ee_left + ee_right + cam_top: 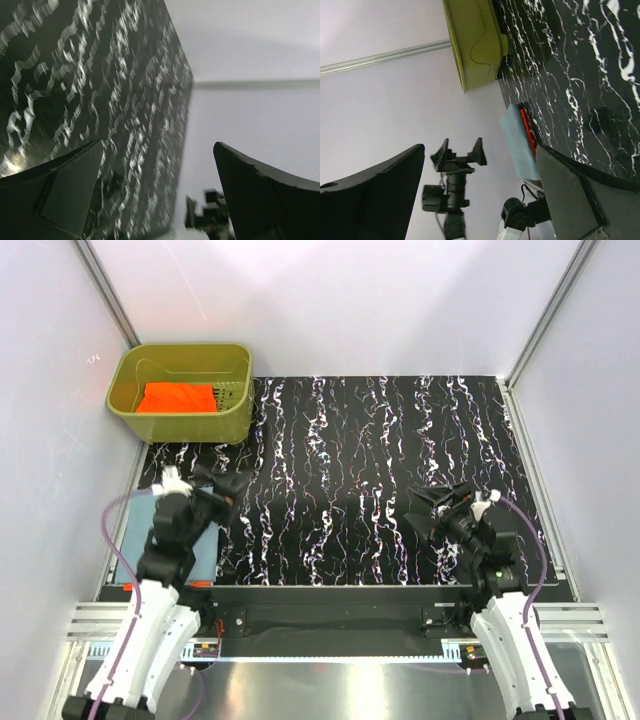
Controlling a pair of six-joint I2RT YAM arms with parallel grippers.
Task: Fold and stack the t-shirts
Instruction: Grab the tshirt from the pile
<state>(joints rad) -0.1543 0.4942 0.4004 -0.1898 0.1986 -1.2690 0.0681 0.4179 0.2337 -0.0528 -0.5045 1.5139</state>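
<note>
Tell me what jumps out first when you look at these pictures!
The bright orange t-shirt pops out first, lying inside the olive-green basket in the far left corner. Next comes the black mat with white streaks. Above it, the left end effector and right end effector hang open and empty.

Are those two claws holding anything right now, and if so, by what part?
Nothing. The left gripper and right gripper are both open and empty.
</note>
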